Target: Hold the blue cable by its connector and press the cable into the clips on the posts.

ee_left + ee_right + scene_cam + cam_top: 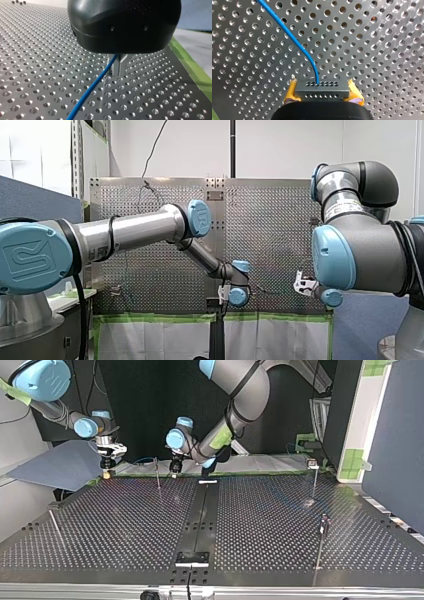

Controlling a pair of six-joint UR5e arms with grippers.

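In the right wrist view the yellow pads of my right gripper (322, 93) are shut on a grey connector (322, 87) with rows of small holes. The blue cable (294, 42) leaves the connector and curves away over the perforated table. In the left wrist view my left gripper (117, 66) has its metal fingers shut on the blue cable (92, 85), which runs out from between them just above the plate. Across the table, my right gripper (106, 462) hangs at the far left edge. My left gripper (175, 467) is beside a thin post (158, 477).
More posts stand on the perforated table (125, 525): one with a clip at the far right (314, 477), one nearer at the right (323, 527) and a leaning one at the left (56, 527). A black strip (200, 515) runs down the middle. A green-taped edge (197, 75) lies beside my left gripper.
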